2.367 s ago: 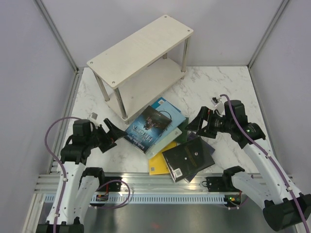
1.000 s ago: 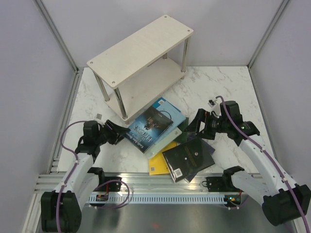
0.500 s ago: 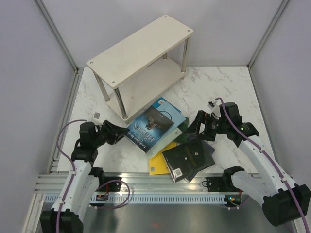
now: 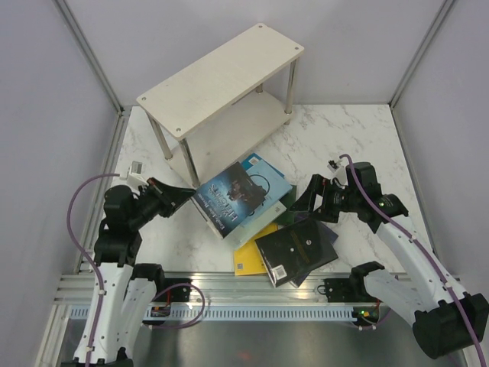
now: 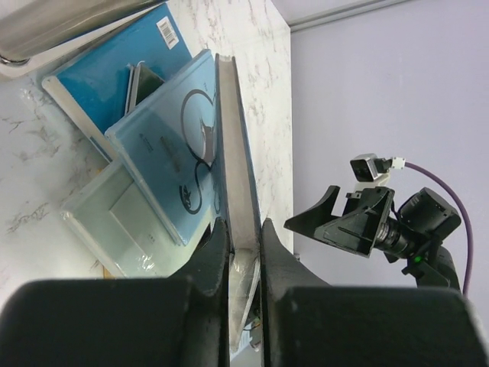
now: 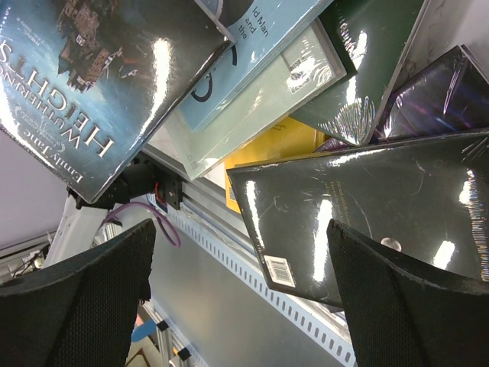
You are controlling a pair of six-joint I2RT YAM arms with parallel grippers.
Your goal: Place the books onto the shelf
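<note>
Left gripper (image 5: 244, 245) clamped on the 9 o'clock edge of the dark blue picture book (image 4: 238, 197). The book looks tilted, gripped side up, lying over the light blue book (image 4: 269, 173). Right gripper (image 4: 309, 200) jaws wide apart, holding nothing, above the pile's 3 o'clock side. Dark green book (image 6: 367, 61) sits just by it. Black book (image 4: 296, 251) and yellow book (image 4: 250, 258) at 6. Pile is on the marble table (image 4: 344, 138); shelf (image 4: 221, 80) at the pile's 12.

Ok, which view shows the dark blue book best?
Top view: almost the whole dark blue book, held by the left gripper. Left wrist shows only its edge between the fingers; right wrist, part of its cover.
</note>
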